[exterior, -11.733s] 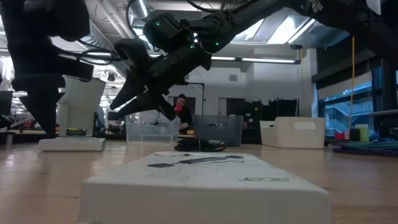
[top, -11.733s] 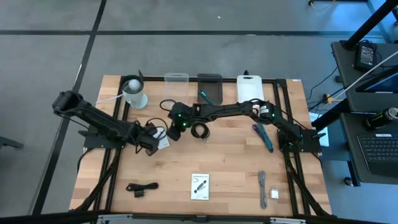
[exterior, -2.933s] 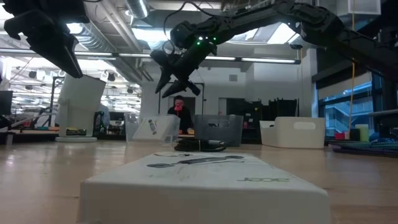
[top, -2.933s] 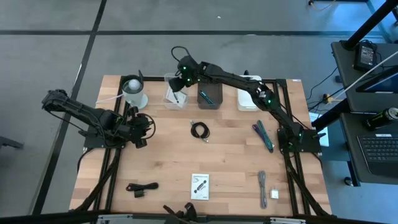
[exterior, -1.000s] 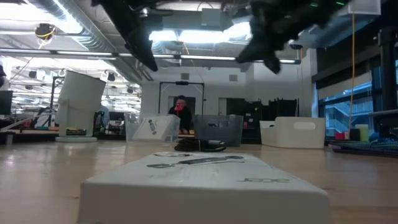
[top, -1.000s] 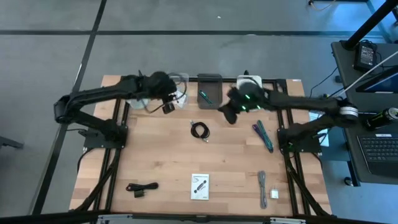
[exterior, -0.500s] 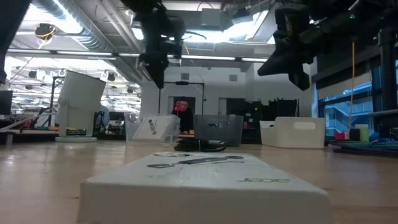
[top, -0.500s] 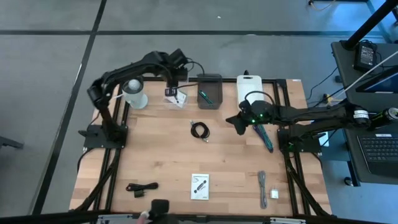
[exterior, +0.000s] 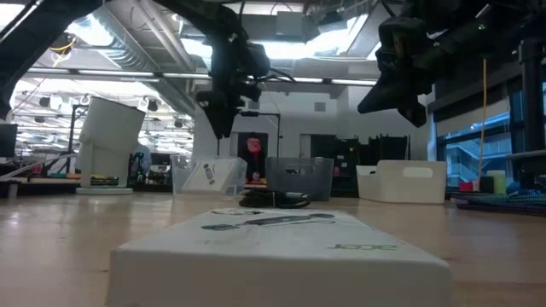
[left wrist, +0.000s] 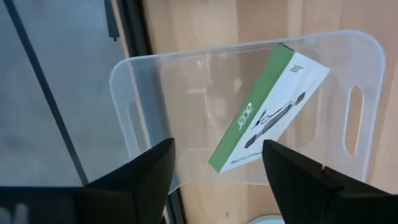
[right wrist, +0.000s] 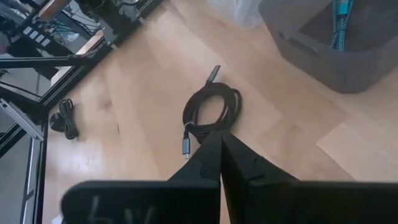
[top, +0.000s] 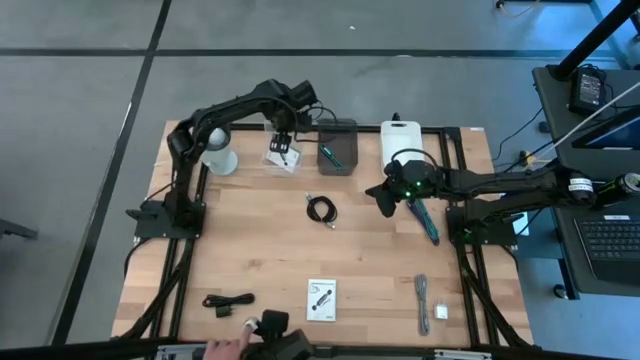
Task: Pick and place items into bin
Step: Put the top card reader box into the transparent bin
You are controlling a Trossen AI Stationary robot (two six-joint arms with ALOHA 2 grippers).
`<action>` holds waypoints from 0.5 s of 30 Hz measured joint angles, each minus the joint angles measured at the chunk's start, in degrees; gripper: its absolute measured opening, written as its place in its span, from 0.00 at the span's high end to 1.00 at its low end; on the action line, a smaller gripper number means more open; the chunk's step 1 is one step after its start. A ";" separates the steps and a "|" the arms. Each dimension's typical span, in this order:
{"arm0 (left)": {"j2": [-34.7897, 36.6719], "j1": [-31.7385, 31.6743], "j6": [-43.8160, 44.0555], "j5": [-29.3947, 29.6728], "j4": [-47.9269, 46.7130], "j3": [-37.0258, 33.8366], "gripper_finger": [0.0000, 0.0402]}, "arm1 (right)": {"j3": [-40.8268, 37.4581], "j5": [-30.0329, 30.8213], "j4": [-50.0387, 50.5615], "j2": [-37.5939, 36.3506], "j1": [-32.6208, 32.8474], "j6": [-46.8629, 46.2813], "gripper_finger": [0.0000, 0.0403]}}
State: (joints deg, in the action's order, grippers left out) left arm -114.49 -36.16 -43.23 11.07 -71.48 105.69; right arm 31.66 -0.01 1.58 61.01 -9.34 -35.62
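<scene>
High view: left gripper (top: 283, 132) poised over the clear plastic bin (top: 283, 150) at the table's far edge, fingers spread, nothing between them; a white card box with a green edge (top: 281, 152) lying inside that bin. Dark grey bin (top: 337, 146) just beside it, holding a bundled teal cable; white bin (top: 401, 140) next along. Right gripper (top: 381, 200) low over the wooden table (top: 260, 250), near a black coiled cable (top: 321, 209), fingers pressed together, empty. Also on the table: a second black coiled cable (top: 228, 301), a white printed box (top: 321, 298), a grey cable (top: 422, 300), a small white block (top: 441, 312).

Low view: both grippers hanging above the bins, left one (exterior: 220, 118) over the clear bin (exterior: 207, 176).

Left wrist view: 2 dark fingers (left wrist: 134, 180) wide apart, box (left wrist: 267, 118) slanted in the clear bin (left wrist: 143, 106) below.

Right wrist view: fingers (right wrist: 208, 158) shut tight, pointing at the coiled cable (right wrist: 208, 112); the grey bin (right wrist: 323, 59) beyond.
</scene>
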 joint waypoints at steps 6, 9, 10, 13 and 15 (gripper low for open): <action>-1.53 0.05 -8.07 -0.12 0.09 -0.02 0.41 | 0.00 1.42 -0.33 0.00 -0.24 -1.57 0.99; -1.93 0.07 -14.69 -0.99 0.05 -0.07 0.43 | 0.00 1.51 -0.37 0.01 -0.24 -1.67 0.99; -1.91 0.07 -15.95 -1.97 0.10 -0.13 0.44 | 0.00 1.64 -0.38 0.02 -0.24 -1.68 0.99; -1.82 0.07 -17.41 -5.28 0.22 -0.72 0.45 | 0.00 1.92 -0.46 0.02 -0.24 -1.70 0.99; -1.82 0.07 -17.44 -6.16 0.39 -1.53 0.45 | 0.00 1.93 -0.51 0.02 -0.24 -1.70 0.99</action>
State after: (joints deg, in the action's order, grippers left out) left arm -116.31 -36.10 -60.67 4.91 -71.09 104.16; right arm 31.66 1.92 1.08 61.04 -9.58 -37.32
